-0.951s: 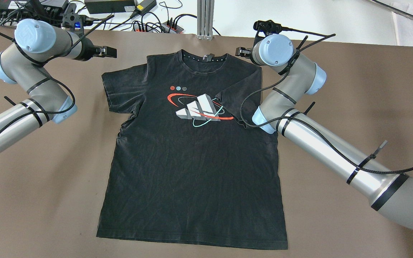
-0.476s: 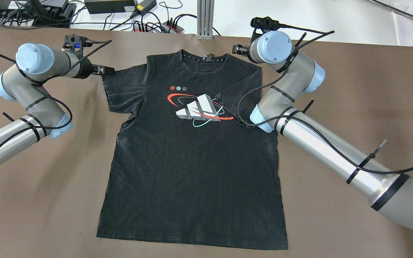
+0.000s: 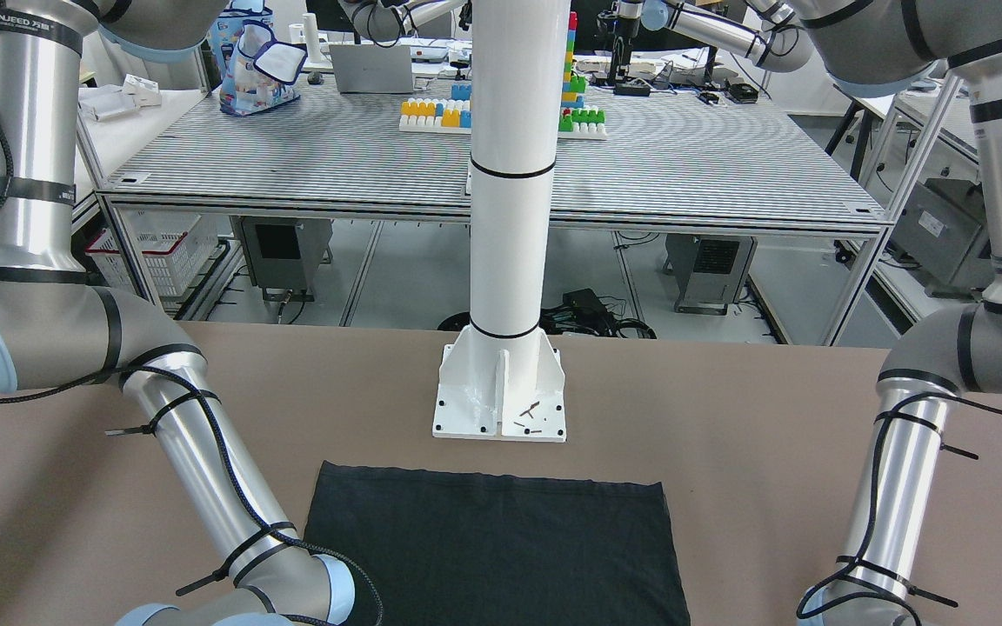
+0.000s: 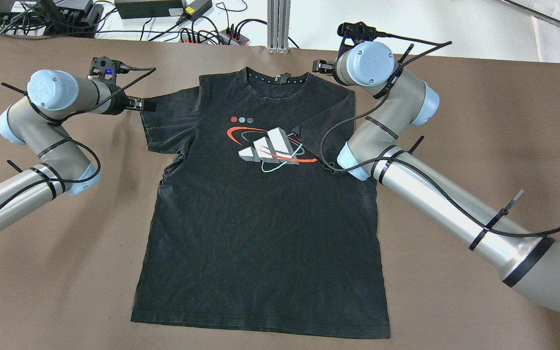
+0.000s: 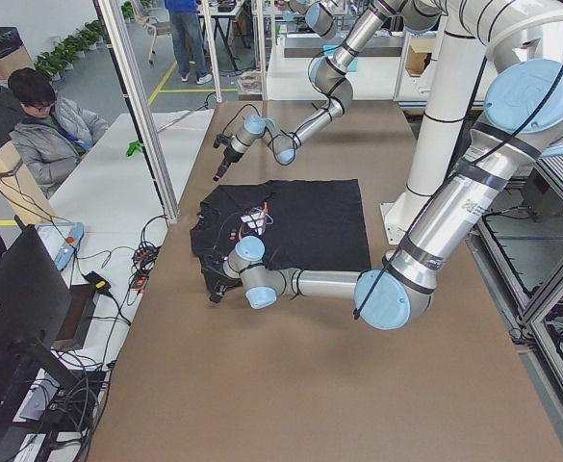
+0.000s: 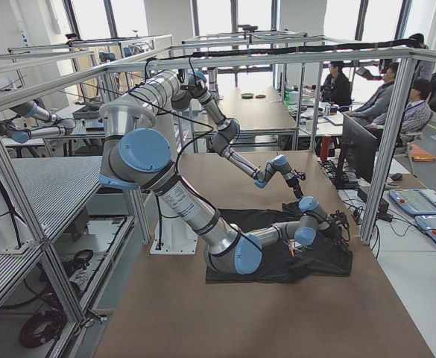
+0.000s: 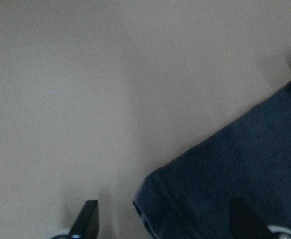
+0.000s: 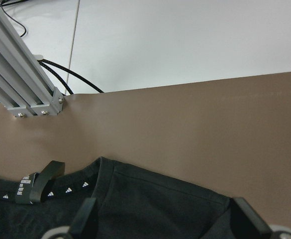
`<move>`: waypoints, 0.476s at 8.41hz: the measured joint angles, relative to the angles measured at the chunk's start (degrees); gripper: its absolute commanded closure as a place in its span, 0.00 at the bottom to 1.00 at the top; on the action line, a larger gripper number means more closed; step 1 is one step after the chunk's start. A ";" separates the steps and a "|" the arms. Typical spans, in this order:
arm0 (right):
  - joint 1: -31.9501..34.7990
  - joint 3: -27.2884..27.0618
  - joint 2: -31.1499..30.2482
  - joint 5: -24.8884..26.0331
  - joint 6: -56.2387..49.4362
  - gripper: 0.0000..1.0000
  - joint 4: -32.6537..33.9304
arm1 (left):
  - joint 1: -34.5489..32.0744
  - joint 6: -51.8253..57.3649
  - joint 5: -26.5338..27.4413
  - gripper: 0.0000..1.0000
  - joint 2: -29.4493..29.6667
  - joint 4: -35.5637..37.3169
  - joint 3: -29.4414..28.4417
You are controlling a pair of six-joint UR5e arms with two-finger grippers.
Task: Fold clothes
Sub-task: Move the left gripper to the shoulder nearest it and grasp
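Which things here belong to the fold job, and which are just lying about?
Job: T-shirt; left end effector, open at a sleeve; right end effector, open at a shoulder.
Lying about: pillar; blocks; laptop; power brick.

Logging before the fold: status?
Left gripper open at T-shirt's left sleeve. Right gripper open over shoulder. Right sleeve folded in. No obstruction seen.

The black T-shirt point(image 4: 260, 218) lies flat on the table point(image 4: 494, 121), print up, one sleeve folded onto its chest.
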State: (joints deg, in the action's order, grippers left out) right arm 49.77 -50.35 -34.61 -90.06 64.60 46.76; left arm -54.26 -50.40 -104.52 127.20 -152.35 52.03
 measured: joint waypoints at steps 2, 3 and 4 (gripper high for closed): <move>-0.08 -0.01 -0.15 0.09 0.00 0.06 0.00 | 0.08 0.25 0.43 0.22 0.88 0.10 -0.94; -0.10 -0.01 -0.21 0.12 0.00 0.06 0.00 | 0.10 0.28 0.66 0.22 1.24 0.12 -1.37; -0.11 -0.02 -0.24 0.15 0.00 0.06 0.00 | 0.12 0.30 0.83 0.24 1.52 0.12 -1.65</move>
State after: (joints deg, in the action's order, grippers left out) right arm 49.66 -50.36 -34.85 -89.92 64.60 46.76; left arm -54.14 -50.10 -103.68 128.72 -152.23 50.38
